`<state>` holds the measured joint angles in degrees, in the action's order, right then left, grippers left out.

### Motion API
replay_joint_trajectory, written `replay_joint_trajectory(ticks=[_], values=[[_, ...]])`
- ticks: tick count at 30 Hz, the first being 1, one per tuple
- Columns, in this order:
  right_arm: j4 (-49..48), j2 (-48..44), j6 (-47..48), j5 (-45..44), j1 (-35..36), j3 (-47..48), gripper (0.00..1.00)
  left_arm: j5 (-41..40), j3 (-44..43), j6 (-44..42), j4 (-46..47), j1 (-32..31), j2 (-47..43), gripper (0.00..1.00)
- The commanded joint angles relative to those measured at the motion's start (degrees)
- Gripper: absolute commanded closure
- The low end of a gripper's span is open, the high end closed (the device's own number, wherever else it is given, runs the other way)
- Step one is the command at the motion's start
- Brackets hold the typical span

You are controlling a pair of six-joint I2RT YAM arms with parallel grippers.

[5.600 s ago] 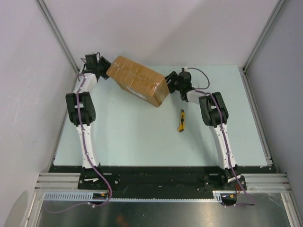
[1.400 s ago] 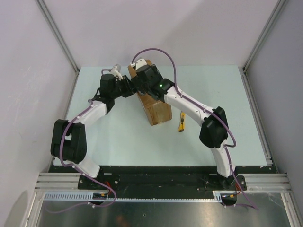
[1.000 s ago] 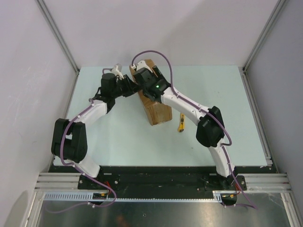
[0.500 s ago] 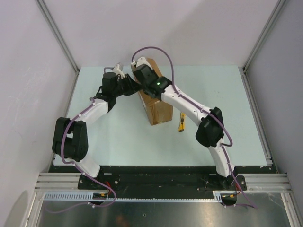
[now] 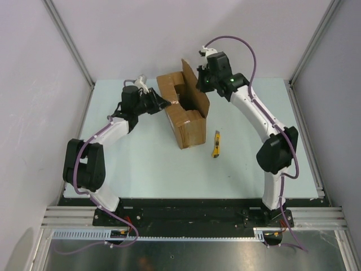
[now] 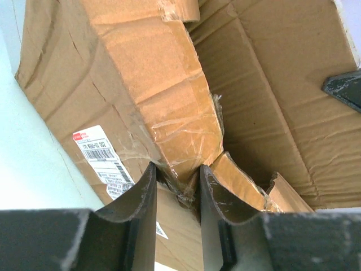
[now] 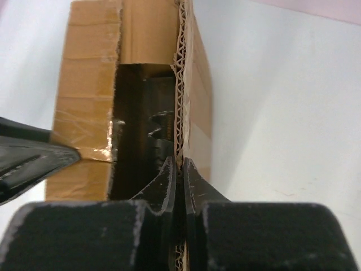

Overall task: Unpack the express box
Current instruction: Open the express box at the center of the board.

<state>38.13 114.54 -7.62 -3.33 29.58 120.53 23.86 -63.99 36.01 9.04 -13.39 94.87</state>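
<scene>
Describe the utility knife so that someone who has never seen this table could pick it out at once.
On the pale table, find the big brown express box standing open near the middle. Just right of its near end, apart from it, lies the utility knife. It is slim, the only yellow thing on the table, and far smaller than the carton.
</scene>
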Motion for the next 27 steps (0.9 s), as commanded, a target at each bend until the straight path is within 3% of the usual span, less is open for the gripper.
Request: replay_joint_trajectory(ticks=[1,7,8,11,19,27], values=[[-1.72,-1.86,-6.42,12.54,-4.88,-9.24,0.95,-0.92,3.43,-6.04,-16.33,0.47,4.8,0.69],[-26.93,-7.57,-22.32,36.53,-14.81,-32.69,0.93,0.84,0.97,-6.83,-16.25,0.47,3.13,0.62],[-34.62,-7.75,-27.23,38.73,-15.69,-35.25,0.93,1.01,0.53,-7.0,-16.24,0.47,2.78,0.6],[-42.68,-6.7,-33.06,45.6,-17.89,-40.02,0.93,0.75,-1.14,-7.36,-16.33,0.47,1.55,0.53],[-46.74,-5.99,-38.08,43.16,-16.93,-43.96,0.93,-4.52,-8.52,-8.06,-17.65,0.47,-2.58,0.33],[-46.48,-13.2,-45.21,29.02,-12.01,-52.5,0.94,-9.7,-14.76,-9.99,-19.67,0.38,-4.69,0.32]])
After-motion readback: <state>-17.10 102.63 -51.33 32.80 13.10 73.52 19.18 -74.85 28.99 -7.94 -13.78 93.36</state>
